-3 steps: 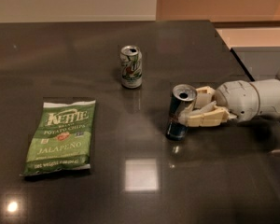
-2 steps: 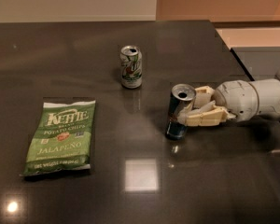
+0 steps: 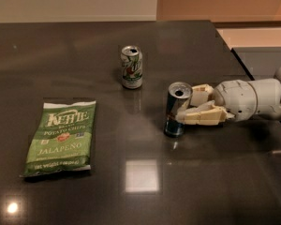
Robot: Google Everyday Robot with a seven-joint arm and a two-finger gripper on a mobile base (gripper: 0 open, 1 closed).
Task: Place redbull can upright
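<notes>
Trainee: Location first: where is the redbull can (image 3: 177, 110)?

Supervisor: On the dark worktop (image 3: 84, 46), right of centre. Its base is down on the surface, and the silver top with its opening faces up. It stands, though the body seems to lean a touch, top toward the right.

Trainee: And the tool (image 3: 186, 106)?

Supervisor: It reaches in from the right edge of the view, lying roughly level with the worktop. Its pale fingers (image 3: 203, 117) bracket the can, one on the near side and one on the far side, neither apparently pressed against the metal. So the tool is loosely around the can at about mid-height.

Trainee: Which relation governs the next move?

Supervisor: The can sits at the tool's tip, to the left in view, with its long axis close to vertical and crossing the fingers. Judged from that, the placing looks almost done. What remains is probably to draw the mostly open fingers back to the right along the arm's own line, so that neither finger drags the can over.

Trainee: Anything in the way?

Supervisor: No. The white-and-green soda can (image 3: 131, 67) stands well apart, up and to the left, and the green chip bag (image 3: 61, 137) lies flat far to the left.
</notes>
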